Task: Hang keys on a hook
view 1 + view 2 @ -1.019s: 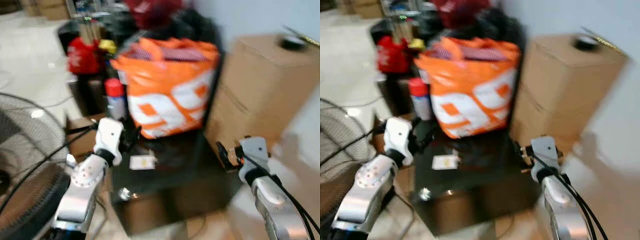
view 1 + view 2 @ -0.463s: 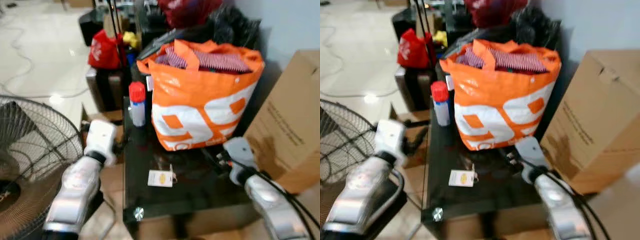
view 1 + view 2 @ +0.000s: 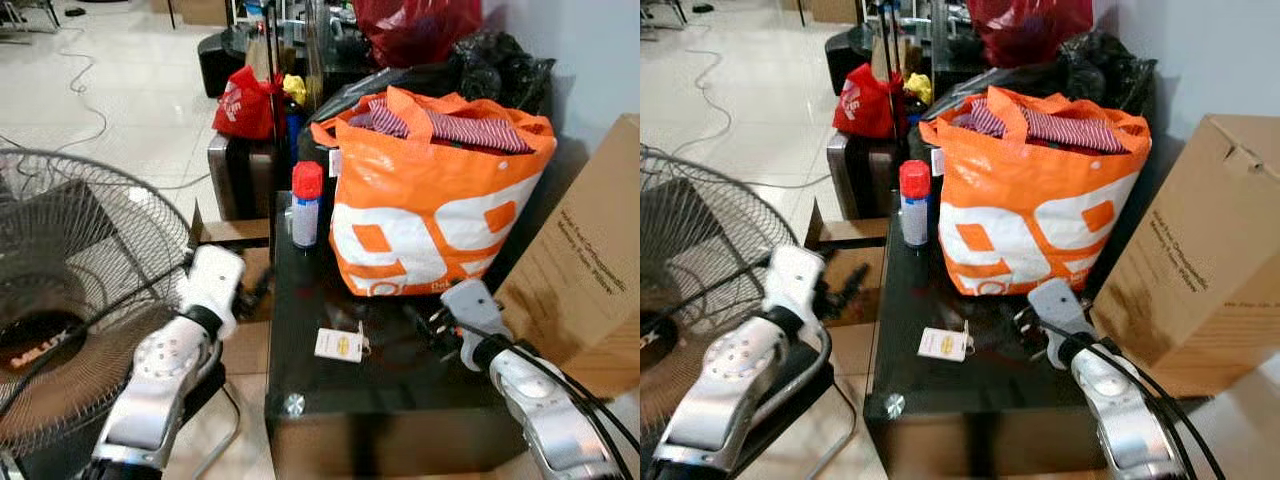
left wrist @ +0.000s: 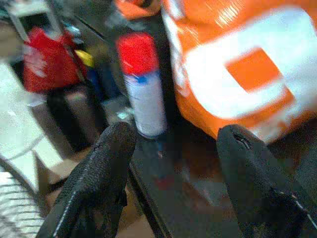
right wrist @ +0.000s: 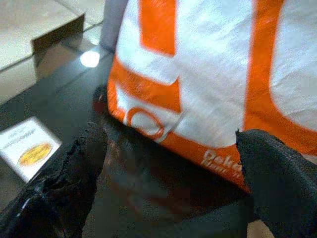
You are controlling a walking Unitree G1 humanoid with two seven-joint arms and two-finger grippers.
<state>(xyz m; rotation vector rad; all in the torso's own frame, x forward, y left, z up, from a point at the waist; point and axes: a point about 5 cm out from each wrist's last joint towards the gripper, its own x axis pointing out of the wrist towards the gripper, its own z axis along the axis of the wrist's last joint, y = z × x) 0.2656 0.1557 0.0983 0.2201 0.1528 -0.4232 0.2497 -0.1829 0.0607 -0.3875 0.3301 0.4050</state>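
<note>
The keys (image 3: 341, 343) lie just below the middle of the left eye view, flat on the dark glossy surface (image 3: 400, 400): one white tag with a yellow oval, and a small bit of metal at its right edge that is too small to count as separate keys. They look light and thin; I judge the tag would slide on the slick top, so the ring end beside the tag is the better place to pinch. Behind them stands one orange bag (image 3: 435, 195), soft and stuffed with cloth, and one spray can (image 3: 305, 205) with a red cap at its left. A cardboard box (image 3: 590, 270) fills the right edge. The left hand (image 4: 171, 173) hovers off the surface's left edge with fingers spread apart; the right hand (image 5: 168, 163), also spread and empty, sits low over the surface near the bag's base. I can make out no hook.
</note>
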